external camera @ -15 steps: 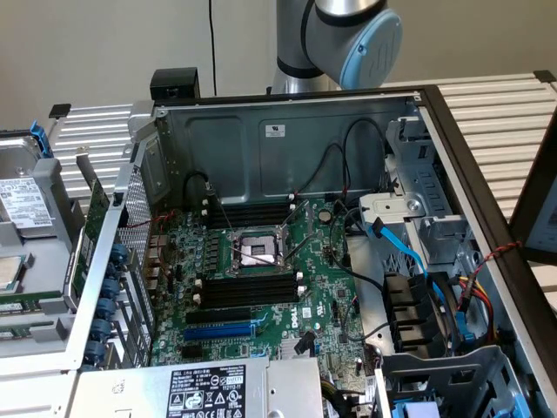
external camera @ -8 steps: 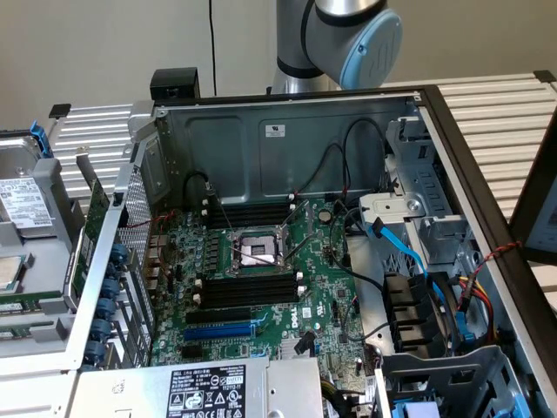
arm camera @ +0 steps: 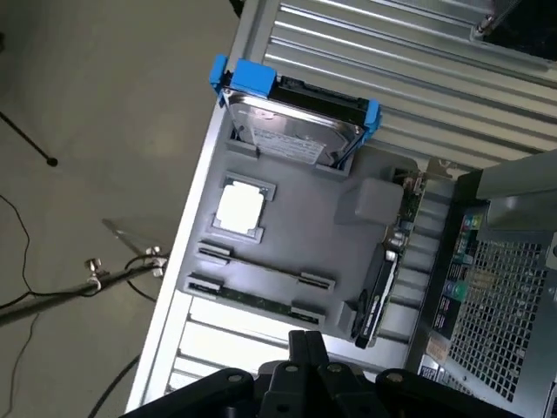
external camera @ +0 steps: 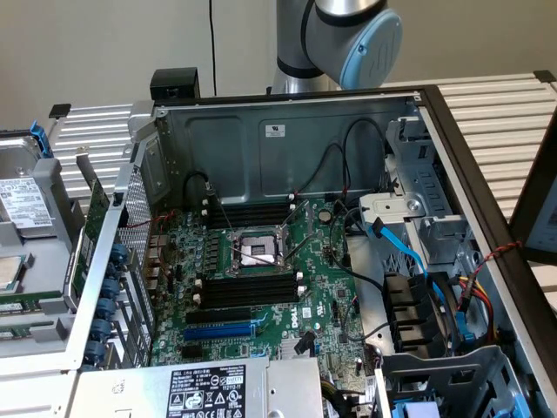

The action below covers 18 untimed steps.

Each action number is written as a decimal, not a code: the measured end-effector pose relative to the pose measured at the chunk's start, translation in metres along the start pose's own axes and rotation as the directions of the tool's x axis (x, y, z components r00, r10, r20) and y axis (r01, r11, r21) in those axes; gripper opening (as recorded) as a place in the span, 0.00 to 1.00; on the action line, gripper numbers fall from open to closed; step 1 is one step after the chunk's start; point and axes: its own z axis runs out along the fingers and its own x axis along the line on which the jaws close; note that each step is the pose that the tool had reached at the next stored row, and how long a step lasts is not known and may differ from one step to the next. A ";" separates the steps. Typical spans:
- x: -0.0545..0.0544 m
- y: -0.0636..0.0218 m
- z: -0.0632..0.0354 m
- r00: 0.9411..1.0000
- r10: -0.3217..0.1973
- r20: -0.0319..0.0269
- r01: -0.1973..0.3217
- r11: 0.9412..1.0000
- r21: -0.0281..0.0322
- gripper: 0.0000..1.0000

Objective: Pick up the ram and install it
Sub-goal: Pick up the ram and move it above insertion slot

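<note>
Lying in grey tray (arm camera: 305,218), ram (arm camera: 252,299), slatted metal table (arm camera: 392,52), grey floor (arm camera: 87,87)

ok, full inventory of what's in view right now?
case: one, grey, mid exterior view
motherboard: one, green, inside case
socket: one, silver, mid-board
memory slots: two banks, black, flanking socket
expansion slot: one, blue, beside one bank
power supply: one, grey, case's near end
cables: several, blue, black, red, exterior view's right of case
tray: one, grey, outside case on exterior view's left
hard drive: one, silver in blue bracket, on tray
CPU: one, silver, tray recess
ram: two, green, in tray holders
card: one, dark, on edge beside tray
arm: one, silver with blue cap, behind case
gripper: one, black, shut, empty, above tray near ram
</note>
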 end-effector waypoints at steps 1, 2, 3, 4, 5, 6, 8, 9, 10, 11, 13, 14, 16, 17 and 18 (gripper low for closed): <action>0.000 0.0000 0.0000 1.000 -0.018 -0.001 0.018 1.000 0.000 0.11; 0.000 0.0000 0.0001 0.999 -0.036 -0.002 0.036 0.999 -0.001 0.11; 0.000 0.0000 0.0001 0.999 -0.054 -0.003 0.054 0.999 -0.001 0.11; 0.000 0.0000 0.0002 0.997 -0.072 -0.004 0.072 0.997 -0.002 0.11; 0.000 0.0000 0.0002 0.996 -0.090 -0.005 0.090 0.996 -0.002 0.11; 0.000 0.0000 0.0002 0.994 -0.108 -0.006 0.108 0.994 -0.002 0.11; 0.000 0.0000 0.0002 0.989 -0.151 -0.008 0.151 0.989 -0.003 0.11; 0.000 0.0000 0.0002 0.986 -0.169 -0.009 0.169 0.986 -0.004 0.11; 0.000 0.0000 0.0002 0.982 -0.187 -0.009 0.187 0.982 -0.004 0.11; 0.000 0.0000 0.0002 0.979 -0.204 -0.010 0.204 0.979 -0.005 0.11; 0.000 0.0000 0.0002 0.971 -0.239 -0.012 0.239 0.971 -0.006 0.11; 0.000 0.0000 0.0002 0.966 -0.257 -0.013 0.257 0.967 -0.007 0.11; 0.000 0.0000 0.0002 0.956 -0.292 -0.014 0.292 0.957 -0.008 0.11; 0.000 0.0000 0.0002 0.951 -0.309 -0.015 0.309 0.951 -0.008 0.11; 0.000 0.0000 0.0002 0.945 -0.326 -0.016 0.326 0.945 -0.009 0.11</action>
